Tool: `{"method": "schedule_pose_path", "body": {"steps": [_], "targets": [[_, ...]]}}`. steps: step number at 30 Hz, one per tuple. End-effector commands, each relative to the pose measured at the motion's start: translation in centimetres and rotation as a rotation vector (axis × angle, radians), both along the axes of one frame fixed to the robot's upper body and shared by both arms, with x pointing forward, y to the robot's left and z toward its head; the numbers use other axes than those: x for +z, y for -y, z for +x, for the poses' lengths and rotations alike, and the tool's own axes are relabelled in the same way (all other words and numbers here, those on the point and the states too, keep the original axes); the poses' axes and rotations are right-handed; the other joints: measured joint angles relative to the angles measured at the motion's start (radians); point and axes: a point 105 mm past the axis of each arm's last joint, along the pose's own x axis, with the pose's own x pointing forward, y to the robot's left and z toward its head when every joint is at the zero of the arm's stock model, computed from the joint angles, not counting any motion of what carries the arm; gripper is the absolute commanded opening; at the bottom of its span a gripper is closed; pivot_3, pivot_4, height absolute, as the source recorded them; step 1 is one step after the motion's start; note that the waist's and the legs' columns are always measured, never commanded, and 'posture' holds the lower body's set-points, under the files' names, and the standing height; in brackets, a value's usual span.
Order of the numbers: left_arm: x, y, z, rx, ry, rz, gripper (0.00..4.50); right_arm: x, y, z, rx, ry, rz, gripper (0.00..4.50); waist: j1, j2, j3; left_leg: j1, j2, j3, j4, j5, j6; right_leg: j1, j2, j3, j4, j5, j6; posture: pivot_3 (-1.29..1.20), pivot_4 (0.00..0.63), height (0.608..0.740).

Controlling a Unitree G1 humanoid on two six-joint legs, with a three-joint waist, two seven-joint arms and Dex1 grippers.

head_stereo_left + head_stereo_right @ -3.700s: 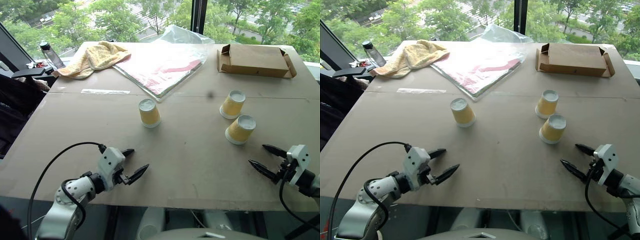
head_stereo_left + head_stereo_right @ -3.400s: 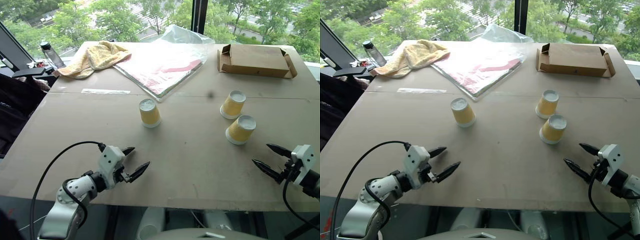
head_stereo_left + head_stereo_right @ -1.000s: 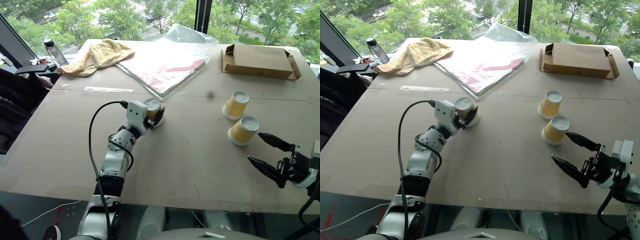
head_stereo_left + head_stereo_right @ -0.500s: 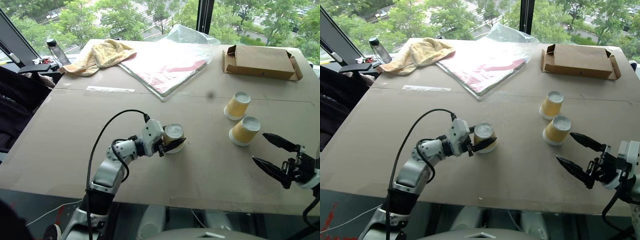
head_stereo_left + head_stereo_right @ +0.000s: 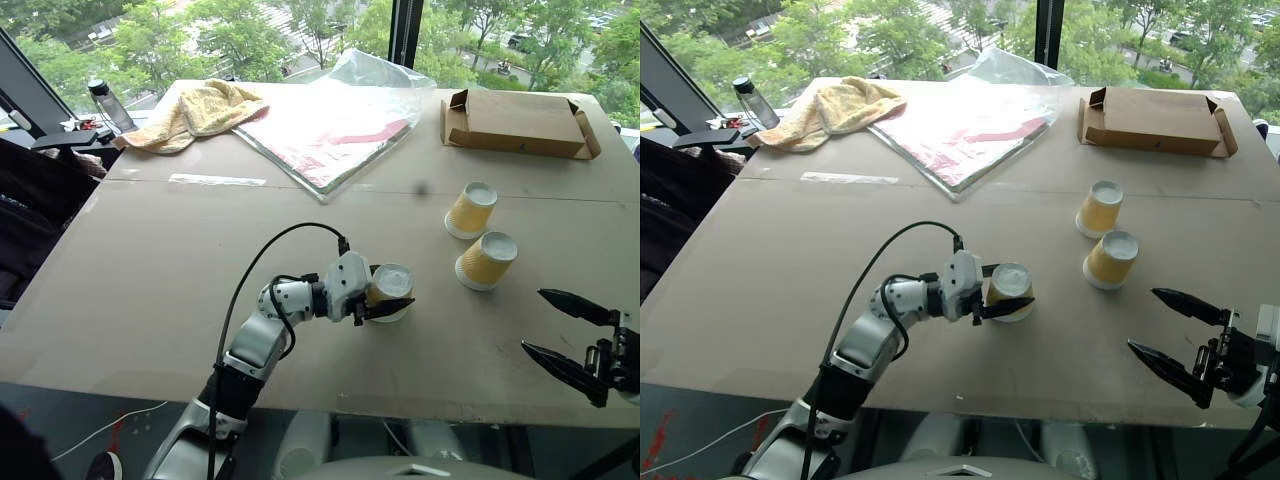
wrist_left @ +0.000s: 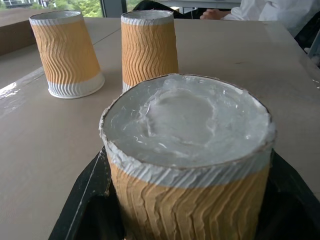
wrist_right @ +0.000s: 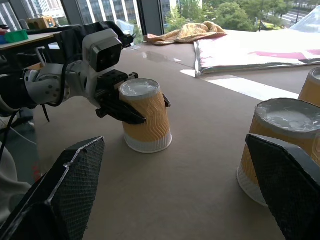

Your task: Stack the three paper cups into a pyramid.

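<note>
Cardboard-topped table [image 5: 150, 260], towel [image 5: 195, 112], box [image 5: 515, 122], bottle [image 5: 103, 103]

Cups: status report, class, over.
Left gripper shut on one cup, upside down on the table. Right gripper open, holding nothing. Other two cups standing ahead. Path clear.

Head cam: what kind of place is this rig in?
Likely an office or lab set up for testing, on an upper floor: a big window over treetops and a road, a table covered in brown board, a person's white sleeve at another table.
</note>
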Motion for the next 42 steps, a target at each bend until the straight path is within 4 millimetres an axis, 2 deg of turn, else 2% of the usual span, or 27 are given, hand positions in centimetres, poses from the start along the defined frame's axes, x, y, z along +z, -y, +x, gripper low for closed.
{"method": "schedule_pose_path", "body": {"steps": [1, 3, 4, 7, 9, 14, 18, 22, 24, 29, 35, 42], "targets": [[0.3, -0.1, -0.2, -0.017, 0.014, -0.002, 3.48, 1.1, -0.2, -0.4, 0.028, 0.052, -0.012, 4.50, 0.000, 0.000, 0.000, 0.000, 0.000, 0.000, 0.000, 0.000, 0.000, 0.000, 0.000, 0.000, 0.000, 0.000, 0.000, 0.00, 0.150, 0.740], [0.2, -0.3, -0.2, -0.010, 0.026, 0.005, 4.34, 0.9, -0.2, -0.4, 0.031, 0.047, -0.014, 4.50, 0.000, 0.000, 0.000, 0.000, 0.000, 0.000, 0.000, 0.000, 0.000, 0.000, 0.000, 0.000, 0.000, 0.000, 0.000, 0.00, 0.150, 0.740], [0.3, -0.4, -0.2, -0.007, 0.032, 0.005, 4.45, 0.9, -0.2, -0.4, 0.031, 0.046, -0.014, 4.50, 0.000, 0.000, 0.000, 0.000, 0.000, 0.000, 0.000, 0.000, 0.000, 0.000, 0.000, 0.000, 0.000, 0.000, 0.000, 0.00, 0.150, 0.740], [0.6, -1.2, -0.5, -0.004, 0.032, -0.002, 4.45, 0.7, -0.1, -0.3, 0.031, 0.044, -0.013, 4.50, -0.001, 0.000, 0.000, 0.000, 0.000, 0.000, 0.000, 0.000, 0.000, 0.000, 0.000, 0.000, 0.000, 0.000, 0.000, 0.00, 0.150, 0.740], [1.5, -2.4, -0.9, 0.001, 0.039, -0.010, 4.45, 0.6, 0.0, 0.1, 0.019, 0.051, -0.017, 4.50, -0.003, 0.000, 0.000, 0.000, 0.000, 0.000, 0.000, 0.000, 0.000, 0.000, 0.000, 0.000, 0.000, 0.000, 0.000, 0.00, 0.150, 0.740], [3.9, -5.5, -3.5, -0.020, 0.024, 0.005, 4.45, -1.2, 1.0, 2.4, -0.120, 0.046, -0.099, 4.50, -0.007, 0.001, 0.000, 0.000, 0.001, 0.000, 0.000, 0.000, 0.000, 0.000, 0.000, 0.000, 0.000, 0.000, 0.000, 0.00, 0.150, 0.740], [7.8, -8.7, -5.1, 0.013, 0.036, -0.006, 4.45, -1.6, 1.2, 4.8, -0.228, 0.074, -0.132, 4.50, -0.010, 0.000, 0.001, 0.000, 0.001, 0.000, 0.000, 0.000, 0.000, -0.001, -0.001, 0.000, 0.000, 0.000, 0.000, 0.00, 0.150, 0.740], [11.5, -10.9, -5.5, 0.064, 0.057, -0.049, 4.45, -1.7, 1.1, 6.9, -0.314, 0.080, -0.116, 4.50, -0.013, 0.002, 0.001, 0.000, 0.001, -0.001, 0.000, 0.001, -0.002, 0.000, 0.000, -0.001, 0.000, 0.000, 0.000, 0.00, 0.150, 0.740], [12.6, -12.0, -5.8, 0.084, 0.054, -0.042, 4.45, -2.2, 0.8, 8.0, -0.344, 0.080, -0.139, 4.50, -0.015, 0.001, 0.001, 0.000, 0.001, -0.001, 0.000, 0.001, -0.002, 0.000, -0.001, 0.000, 0.000, 0.000, 0.000, 0.00, 0.150, 0.740], [13.3, -13.6, -6.0, 0.136, 0.040, -0.016, 4.45, -1.6, 0.2, 10.2, -0.403, 0.110, -0.122, 4.50, -0.024, 0.002, 0.002, -0.001, 0.001, 0.000, 0.000, 0.001, -0.002, -0.001, -0.001, 0.000, 0.000, 0.000, 0.000, 0.00, 0.150, 0.740], [13.4, -14.2, -6.9, 0.121, 0.013, -0.013, 4.45, -1.7, -0.2, 11.0, -0.374, 0.093, -0.119, 4.50, -0.023, 0.002, 0.002, -0.001, 0.001, -0.001, 0.000, 0.001, -0.002, -0.001, -0.001, 0.000, 0.000, 0.000, 0.000, 0.00, 0.150, 0.740], [13.0, -14.0, -7.5, 0.075, 0.008, 0.011, 4.45, -1.4, -1.0, 11.6, -0.327, 0.086, -0.083, 4.50, -0.026, 0.002, 0.002, -0.001, 0.001, 0.000, 0.000, 0.001, -0.002, -0.001, -0.001, 0.000, 0.000, 0.000, 0.000, 0.00, 0.150, 0.740]]}}
